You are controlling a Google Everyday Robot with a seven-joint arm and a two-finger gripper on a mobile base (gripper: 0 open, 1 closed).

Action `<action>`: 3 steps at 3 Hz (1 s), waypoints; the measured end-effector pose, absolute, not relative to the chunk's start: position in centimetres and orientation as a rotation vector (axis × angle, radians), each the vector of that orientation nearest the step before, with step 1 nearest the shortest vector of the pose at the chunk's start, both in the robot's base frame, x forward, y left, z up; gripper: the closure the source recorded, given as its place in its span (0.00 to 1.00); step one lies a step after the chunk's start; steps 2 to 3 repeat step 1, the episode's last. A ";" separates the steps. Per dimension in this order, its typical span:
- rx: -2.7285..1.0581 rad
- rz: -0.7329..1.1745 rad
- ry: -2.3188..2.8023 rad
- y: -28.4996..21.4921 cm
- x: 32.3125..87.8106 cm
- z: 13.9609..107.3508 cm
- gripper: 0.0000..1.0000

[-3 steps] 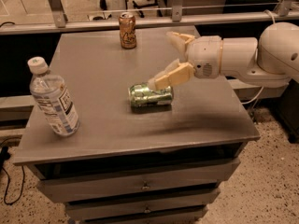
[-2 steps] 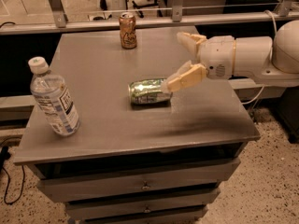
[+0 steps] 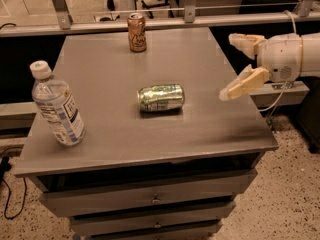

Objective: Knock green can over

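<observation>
The green can [image 3: 161, 98] lies on its side at mid-frame on the grey table [image 3: 220, 134], so the knock-over looks done. The gripper [image 3: 229, 66] hangs at the right edge, fingers spread wide and empty, well apart from the green can. The orange-gold can [image 3: 136, 32] stands upright at upper centre. The capped water bottle [image 3: 56, 105] stands at left; its fill level is unclear.

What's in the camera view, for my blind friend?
A green can lies on its side on a grey table. The open gripper hangs to its right, not touching. An orange can stands behind, a water bottle at left.
</observation>
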State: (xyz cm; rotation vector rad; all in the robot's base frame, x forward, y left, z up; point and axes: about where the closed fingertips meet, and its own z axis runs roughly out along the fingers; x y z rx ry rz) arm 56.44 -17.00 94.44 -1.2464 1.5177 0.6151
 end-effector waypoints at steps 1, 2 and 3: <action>-1.246 0.615 1.518 -17.0 56.4 94.4 0.00; -1.246 0.615 1.518 -17.0 56.4 94.4 0.00; -1.246 0.615 1.518 -17.0 56.4 94.4 0.00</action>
